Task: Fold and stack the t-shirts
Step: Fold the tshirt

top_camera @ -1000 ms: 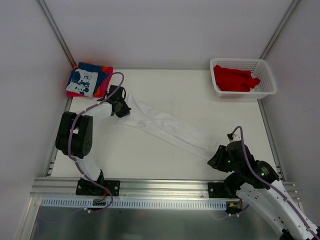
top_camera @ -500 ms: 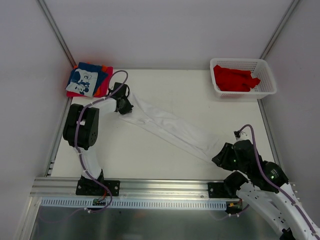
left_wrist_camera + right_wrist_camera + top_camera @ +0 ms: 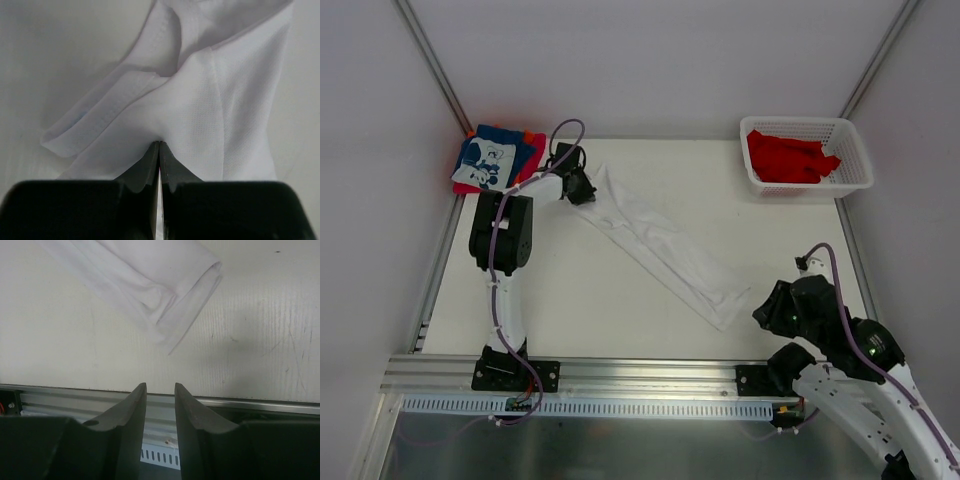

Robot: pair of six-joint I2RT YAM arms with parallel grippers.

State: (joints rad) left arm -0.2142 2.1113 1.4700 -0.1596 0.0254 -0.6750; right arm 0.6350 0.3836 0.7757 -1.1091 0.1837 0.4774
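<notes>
At far left, left pincer (image 3: 159, 145) clamped on white t-shirt (image 3: 660, 245), right pincer (image 3: 160, 386) narrowly parted, empty.

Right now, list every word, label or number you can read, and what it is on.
Blue shirt: white print, too small to tell whether it holds words.
White shirt: no text.
Basket: no text.
Nothing legible anywhere.

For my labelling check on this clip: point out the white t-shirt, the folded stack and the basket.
white t-shirt (image 3: 660, 245), top external view, middle of the long cloth strip.
folded stack (image 3: 485, 163), top external view, white print on the top shirt.
basket (image 3: 810, 188), top external view, near wall.
</notes>
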